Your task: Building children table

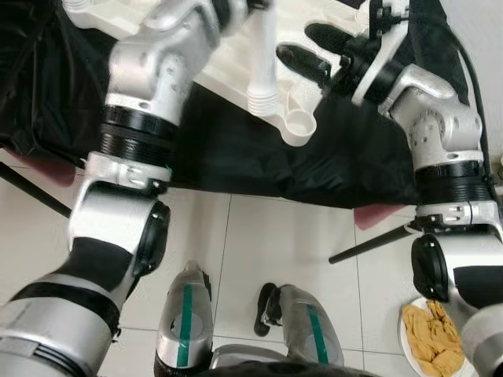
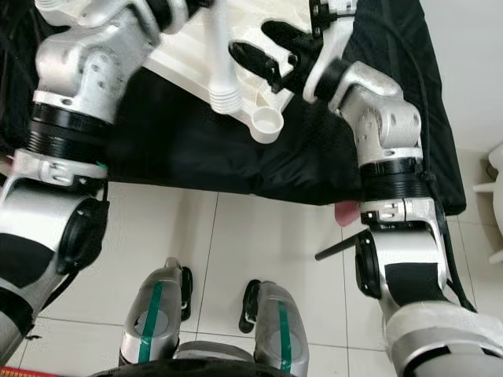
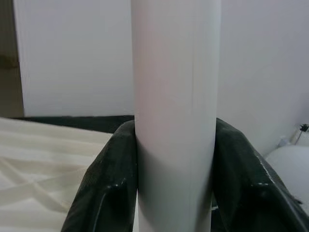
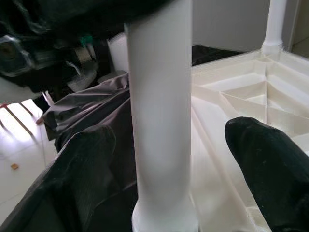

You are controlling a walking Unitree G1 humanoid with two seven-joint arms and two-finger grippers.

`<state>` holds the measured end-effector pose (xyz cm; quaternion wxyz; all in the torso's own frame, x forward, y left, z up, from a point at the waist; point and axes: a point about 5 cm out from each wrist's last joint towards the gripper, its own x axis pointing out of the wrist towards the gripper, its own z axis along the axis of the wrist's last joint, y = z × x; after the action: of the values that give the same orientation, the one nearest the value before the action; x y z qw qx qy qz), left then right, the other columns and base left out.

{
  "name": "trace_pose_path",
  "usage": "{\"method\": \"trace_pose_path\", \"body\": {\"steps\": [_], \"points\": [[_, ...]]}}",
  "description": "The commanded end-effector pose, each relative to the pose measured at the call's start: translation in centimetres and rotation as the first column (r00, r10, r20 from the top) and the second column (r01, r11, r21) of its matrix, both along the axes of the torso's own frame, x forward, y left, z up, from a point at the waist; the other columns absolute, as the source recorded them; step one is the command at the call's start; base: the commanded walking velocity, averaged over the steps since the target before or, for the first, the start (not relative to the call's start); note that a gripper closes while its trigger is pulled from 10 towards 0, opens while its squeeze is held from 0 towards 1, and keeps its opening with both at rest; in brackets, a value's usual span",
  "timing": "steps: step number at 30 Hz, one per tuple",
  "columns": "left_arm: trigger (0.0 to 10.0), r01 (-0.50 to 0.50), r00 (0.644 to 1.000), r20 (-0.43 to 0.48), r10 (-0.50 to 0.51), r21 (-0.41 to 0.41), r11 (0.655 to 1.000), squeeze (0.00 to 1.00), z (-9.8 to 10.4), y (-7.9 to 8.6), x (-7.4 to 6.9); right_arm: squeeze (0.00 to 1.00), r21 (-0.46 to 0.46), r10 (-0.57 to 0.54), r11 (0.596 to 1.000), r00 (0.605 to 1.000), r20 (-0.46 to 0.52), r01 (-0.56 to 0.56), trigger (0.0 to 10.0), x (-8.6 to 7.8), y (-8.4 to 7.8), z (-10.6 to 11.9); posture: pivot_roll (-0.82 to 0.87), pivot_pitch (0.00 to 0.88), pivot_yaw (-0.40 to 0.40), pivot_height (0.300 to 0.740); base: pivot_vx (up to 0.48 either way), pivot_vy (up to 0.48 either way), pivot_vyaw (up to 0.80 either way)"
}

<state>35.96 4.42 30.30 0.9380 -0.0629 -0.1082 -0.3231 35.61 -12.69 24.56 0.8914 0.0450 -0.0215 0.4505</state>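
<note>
An upturned white plastic table top [image 1: 228,75] lies on a black cloth [image 1: 236,157]. My left gripper [image 3: 175,130] is shut on a white table leg [image 1: 266,55] and holds it upright, threaded end down, just above the table top's near corner. A round socket [image 1: 300,122] sits at that corner, slightly right of the leg's end. Beside the leg, my right gripper [image 1: 295,42] is open. In the right wrist view the leg [image 4: 159,121] stands between its fingers [image 4: 82,169] with gaps on both sides. Another leg [image 4: 274,24] stands upright at a far corner.
The cloth-covered surface ends above white floor tiles [image 1: 259,236]. Thin black rods [image 1: 369,245] slant out from under the cloth on both sides. A white plate holding something yellow [image 1: 431,338] lies on the floor at my lower right. My feet [image 1: 189,314] stand close to the cloth.
</note>
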Motion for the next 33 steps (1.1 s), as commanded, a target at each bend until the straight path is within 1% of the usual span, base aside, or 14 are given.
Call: {"method": "trace_pose_path", "body": {"steps": [1, 2, 3, 5, 7, 10, 12, 14, 18, 24, 25, 33], "points": [[10.0, 0.198, 0.975, 0.088, -0.204, 0.079, 0.977, 0.00, 0.4, -1.2, -1.3, 0.00, 0.012, 0.000, 1.000, 0.999, -0.043, 0.001, 10.0, 0.2, 0.0, -0.3, 0.06, 0.020, -0.078, 0.740, 0.000, 0.000, 0.00], [10.0, 0.203, 0.971, 0.108, -0.214, 0.105, 0.974, 0.00, 0.4, -1.8, -1.7, 0.00, 0.008, 0.006, 1.000, 0.998, -0.055, -0.005, 10.0, 0.3, 0.2, -0.1, 0.06, 0.019, -0.080, 0.740, 0.000, 0.000, 0.00], [10.0, 0.203, 0.971, 0.108, -0.214, 0.105, 0.974, 0.00, 0.4, -1.8, -1.7, 0.00, 0.008, 0.006, 1.000, 0.998, -0.055, -0.005, 10.0, 0.3, 0.2, -0.1, 0.06, 0.019, -0.080, 0.740, 0.000, 0.000, 0.00], [10.0, 0.219, 0.962, 0.133, -0.237, 0.134, 0.966, 0.00, 0.4, -2.6, -2.4, 0.00, -0.019, 0.013, 1.000, 0.998, -0.065, -0.014, 10.0, 0.4, 0.6, -0.2, 0.06, 0.019, -0.084, 0.740, 0.000, 0.000, 0.00], [10.0, 0.219, 0.962, 0.133, -0.237, 0.134, 0.966, 0.00, 0.4, -2.6, -2.4, 0.00, -0.019, 0.013, 1.000, 0.998, -0.065, -0.014, 10.0, 0.4, 0.6, -0.2, 0.06, 0.019, -0.084, 0.740, 0.000, 0.000, 0.00], [10.0, 0.241, 0.952, 0.156, -0.262, 0.144, 0.960, 0.00, 0.8, -3.3, -3.2, 0.00, -0.051, 0.014, 0.999, 0.996, -0.084, -0.018, 10.0, 0.5, 0.9, -0.6, 0.06, 0.019, -0.085, 0.740, 0.000, 0.000, 0.00], [10.0, 0.241, 0.952, 0.156, -0.262, 0.144, 0.960, 0.00, 0.8, -3.3, -3.2, 0.00, -0.051, 0.014, 0.999, 0.996, -0.084, -0.018, 10.0, 0.5, 0.9, -0.6, 0.06, 0.019, -0.085, 0.740, 0.000, 0.000, 0.00], [10.0, 0.249, 0.948, 0.166, -0.272, 0.150, 0.957, 0.00, 0.8, -3.7, -3.7, 0.00, -0.061, 0.007, 0.998, 0.995, -0.095, -0.013, 10.0, 0.7, 1.0, -0.6, 0.06, 0.019, -0.086, 0.740, 0.000, 0.000, 0.00], [10.0, 0.256, 0.944, 0.173, -0.282, 0.158, 0.954, 0.00, 0.8, -4.0, -4.0, 0.00, -0.069, 0.004, 0.998, 0.995, -0.102, -0.012, 10.0, 0.8, 1.1, -0.6, 0.06, 0.019, -0.089, 0.740, 0.000, 0.000, 0.00], [10.0, 0.259, 0.940, 0.183, -0.289, 0.169, 0.951, 0.00, 0.8, -4.2, -4.3, 0.00, -0.079, 0.006, 0.997, 0.995, -0.099, -0.014, 10.0, 0.9, 1.1, -0.6, 0.06, 0.015, -0.090, 0.740, 0.000, 0.000, 0.00], [10.0, 0.261, 0.938, 0.188, -0.293, 0.174, 0.949, 0.00, 0.7, -4.3, -4.5, 0.00, -0.083, 0.007, 0.996, 0.996, -0.088, -0.014, 10.0, 1.0, 1.1, -0.3, 0.06, 0.013, -0.090, 0.740, 0.000, 0.000, 0.00], [10.0, 0.265, 0.936, 0.189, -0.297, 0.177, 0.948, 0.00, 0.7, -4.4, -4.6, 0.00, -0.084, 0.006, 0.996, 0.997, -0.079, -0.013, 10.0, 1.1, 1.0, 0.0, 0.06, 0.011, -0.091, 0.740, 0.000, 0.000, 0.00]]}}
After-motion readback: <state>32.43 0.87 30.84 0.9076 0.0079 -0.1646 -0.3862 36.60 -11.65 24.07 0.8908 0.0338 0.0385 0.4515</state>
